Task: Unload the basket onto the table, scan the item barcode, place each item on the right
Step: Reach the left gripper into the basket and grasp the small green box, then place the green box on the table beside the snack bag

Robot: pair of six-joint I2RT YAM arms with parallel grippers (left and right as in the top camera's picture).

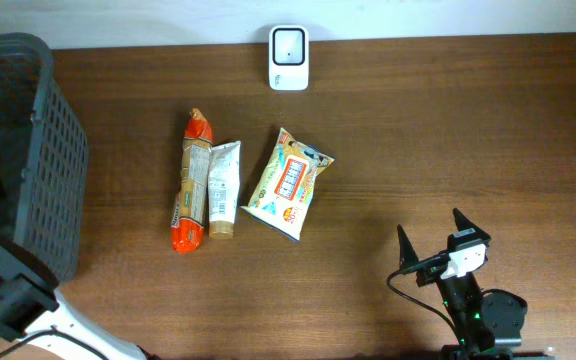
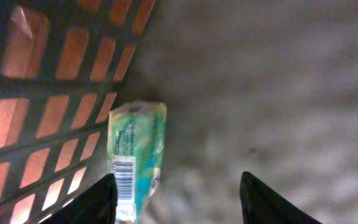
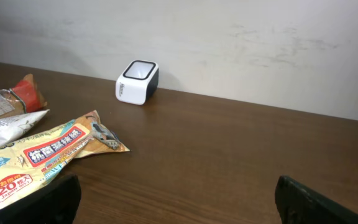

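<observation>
Scanning looked not yet begun: the green packet [image 2: 135,143] lay in the basket [image 1: 63,160] by the left gripper [image 2: 178,176], jaws spread and pinching nothing, while the right gripper [image 1: 428,222] hung open, well apart from the scanner [image 1: 289,57]

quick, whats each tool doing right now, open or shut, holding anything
Left tool: open, green packet beside one finger, not gripped.
Right tool: open, holding nothing.
</observation>
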